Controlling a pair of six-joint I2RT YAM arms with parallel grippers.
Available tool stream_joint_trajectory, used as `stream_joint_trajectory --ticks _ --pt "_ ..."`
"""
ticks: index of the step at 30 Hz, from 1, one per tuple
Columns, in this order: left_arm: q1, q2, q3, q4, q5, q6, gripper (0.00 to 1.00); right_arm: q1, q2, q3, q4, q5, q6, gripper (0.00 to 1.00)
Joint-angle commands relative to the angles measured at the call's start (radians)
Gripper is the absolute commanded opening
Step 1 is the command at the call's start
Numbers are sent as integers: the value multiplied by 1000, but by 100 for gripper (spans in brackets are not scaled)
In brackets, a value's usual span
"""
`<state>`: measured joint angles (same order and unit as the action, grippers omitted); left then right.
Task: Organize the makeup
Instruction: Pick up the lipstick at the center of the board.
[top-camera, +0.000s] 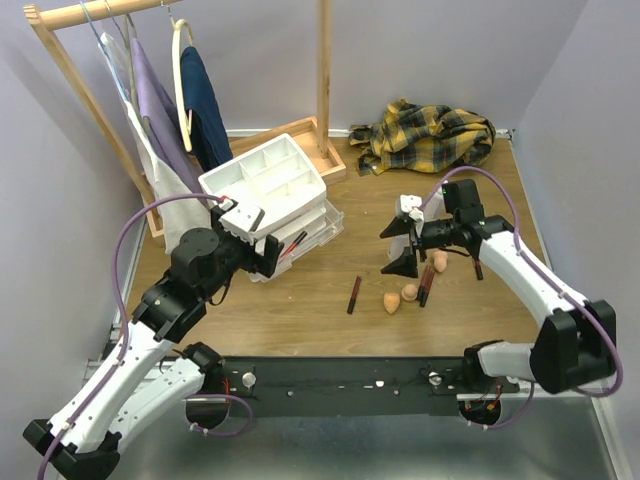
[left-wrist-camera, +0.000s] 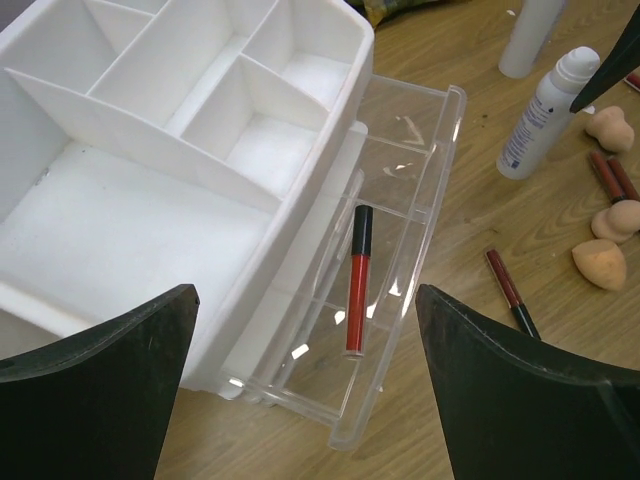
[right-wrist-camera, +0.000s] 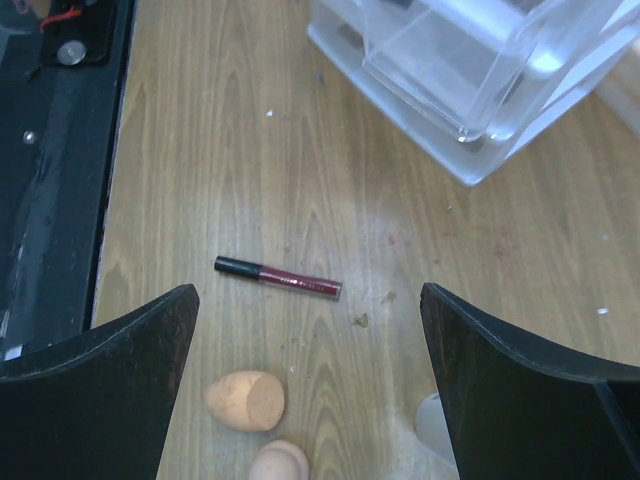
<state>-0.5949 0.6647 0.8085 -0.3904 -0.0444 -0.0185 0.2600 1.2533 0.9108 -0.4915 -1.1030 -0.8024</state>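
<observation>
- Judging by how things lie, the sorting is only just begun: one red stick (left-wrist-camera: 357, 280) lies in the clear drawer (left-wrist-camera: 425, 190) pulled out from the front of the drawer unit (left-wrist-camera: 120, 230). It is the only piece of makeup I can see put away.
- No makeup shows in those compartments of the top tray (left-wrist-camera: 200, 95) of the drawer unit that the left wrist view covers.
- The left gripper (left-wrist-camera: 305, 290) hangs right over the unit's open drawer, its fingers spread wide with nothing between them. The red stick lies free on the drawer floor below.
- The right gripper (right-wrist-camera: 307, 290) hovers over the table (right-wrist-camera: 300, 150) to the right of the drawer unit, likewise spread and carrying nothing.
- What is left sits loose on the table, all to the right of the drawer unit:
- a lone stick (top-camera: 354, 294), the piece nearest the unit;
- three peach sponges (left-wrist-camera: 598, 265), farther out than that stick;
- a pair of sticks (left-wrist-camera: 610, 178) lying among the sponges, and one more dark stick (top-camera: 478, 266) farthest from the unit;
- two white bottles (left-wrist-camera: 545, 115), near the sponges and on their far side.
- By my reckoning nearly everything has yet to go into the drawer unit, and the drawer stands open, so it probably needs closing at the end.
</observation>
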Motion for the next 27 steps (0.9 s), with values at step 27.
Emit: stream_joint_trajectory --ticks 27 --pt "18 -105 -28 56 -107 3 99 565 380 333 -321 626 -500 100"
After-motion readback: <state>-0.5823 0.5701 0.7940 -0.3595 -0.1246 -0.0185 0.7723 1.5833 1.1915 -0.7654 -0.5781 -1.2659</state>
